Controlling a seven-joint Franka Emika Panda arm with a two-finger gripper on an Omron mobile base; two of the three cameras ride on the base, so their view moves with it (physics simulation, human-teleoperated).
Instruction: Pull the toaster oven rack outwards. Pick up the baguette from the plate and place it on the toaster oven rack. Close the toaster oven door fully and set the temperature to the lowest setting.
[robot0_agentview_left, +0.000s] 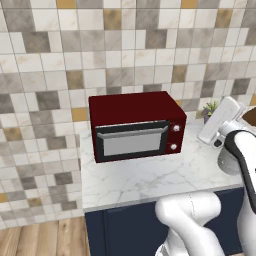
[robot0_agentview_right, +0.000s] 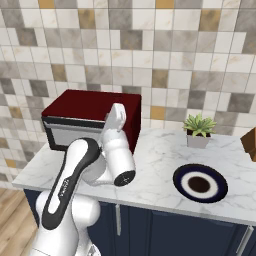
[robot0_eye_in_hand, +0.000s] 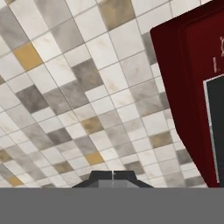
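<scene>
Bare counter fronts the toaster oven; its toaster oven door shut.

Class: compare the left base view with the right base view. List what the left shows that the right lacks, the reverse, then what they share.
Left alone: the oven's two knobs and its door face-on, shut. Right alone: the plate, bare, with no baguette on it. Both: the toaster oven, the potted plant, the marble counter, the tiled wall and the arm.
</scene>
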